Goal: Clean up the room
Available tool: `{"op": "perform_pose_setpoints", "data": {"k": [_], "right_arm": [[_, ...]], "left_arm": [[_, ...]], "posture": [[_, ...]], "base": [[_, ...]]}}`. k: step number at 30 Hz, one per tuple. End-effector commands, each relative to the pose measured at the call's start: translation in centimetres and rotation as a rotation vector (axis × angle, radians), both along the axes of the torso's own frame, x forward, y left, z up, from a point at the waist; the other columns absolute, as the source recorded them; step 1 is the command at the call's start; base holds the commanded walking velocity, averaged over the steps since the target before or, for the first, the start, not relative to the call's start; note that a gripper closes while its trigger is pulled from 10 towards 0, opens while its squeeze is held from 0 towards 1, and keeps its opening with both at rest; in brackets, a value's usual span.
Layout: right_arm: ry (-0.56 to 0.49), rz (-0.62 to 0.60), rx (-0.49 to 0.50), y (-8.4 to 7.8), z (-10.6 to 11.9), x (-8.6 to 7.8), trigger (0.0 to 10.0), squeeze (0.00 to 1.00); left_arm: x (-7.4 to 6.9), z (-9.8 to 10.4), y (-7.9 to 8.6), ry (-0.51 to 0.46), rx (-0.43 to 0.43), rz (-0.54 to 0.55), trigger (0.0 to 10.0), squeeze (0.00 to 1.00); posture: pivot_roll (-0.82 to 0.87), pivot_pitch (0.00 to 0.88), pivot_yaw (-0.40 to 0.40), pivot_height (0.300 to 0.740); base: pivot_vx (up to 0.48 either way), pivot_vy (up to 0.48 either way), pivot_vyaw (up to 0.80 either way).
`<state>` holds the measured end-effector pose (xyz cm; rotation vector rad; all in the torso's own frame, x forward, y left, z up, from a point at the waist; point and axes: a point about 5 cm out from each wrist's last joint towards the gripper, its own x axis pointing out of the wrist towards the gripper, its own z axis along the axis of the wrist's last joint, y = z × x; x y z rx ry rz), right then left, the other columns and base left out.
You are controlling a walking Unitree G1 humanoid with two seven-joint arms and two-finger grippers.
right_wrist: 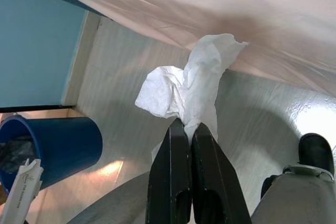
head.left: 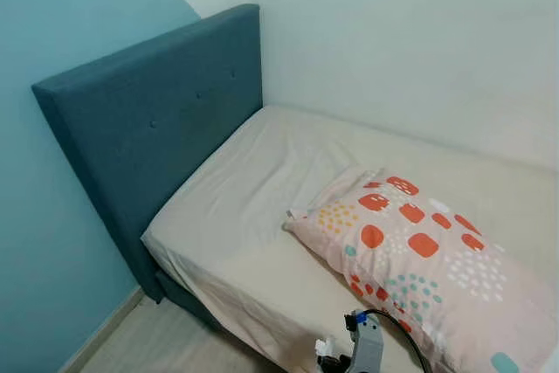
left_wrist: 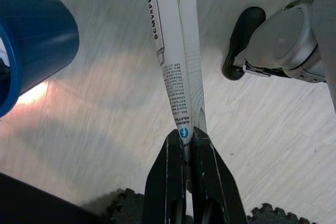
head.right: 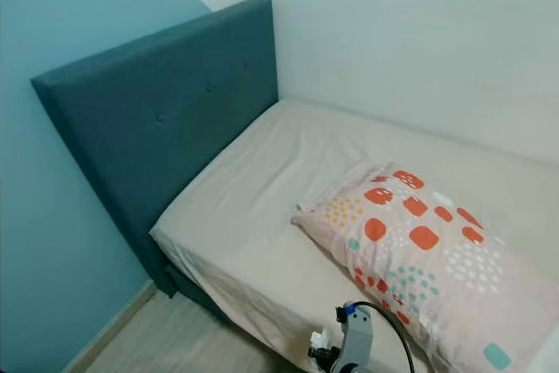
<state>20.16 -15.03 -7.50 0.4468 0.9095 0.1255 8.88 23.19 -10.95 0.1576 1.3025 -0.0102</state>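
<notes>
Hands first: left hand (left_wrist: 186, 140) has its two black fingers pressed together on the end of a flat white carton (left_wrist: 176, 51) with printed text, which sticks out over the pale wood floor (left_wrist: 105, 129). Right hand (right_wrist: 188, 129) is pinching a crumpled white tissue (right_wrist: 184, 87) the same way, hanging near the sheet edge of the bed (right_wrist: 210, 9). So both bits of rubbish are off the floor already.

Blue bin (right_wrist: 58, 145) sits at the lower left of the right wrist frame, by the blue wall, and something dark is already inside. It shows at the upper left of the left wrist frame too, close to the carton.

Head view is looking at the bed with the spotted pillow (head.left: 419, 259) and the blue headboard (head.left: 148, 120), part of an arm low in frame.

My guess for doing this well: get each hand properly over the bin's opening before letting go, carton end-down so it doesn't catch the rim, and the tissue dropped low since it'll drift.
</notes>
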Motion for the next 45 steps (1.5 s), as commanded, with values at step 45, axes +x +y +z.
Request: {"op": "perform_pose_setpoints", "data": {"k": [45], "right_arm": [[-0.002,0.061,-0.022,0.15,-0.15,-0.34,10.0,0.0]], "left_arm": [[-0.16,-0.03,-0.04,-0.005,0.011,-0.037,10.0,0.0]], "posture": [[-0.03,0.022,-0.031,0.74]], "base": [[0.0,-0.061,0.66]]}}
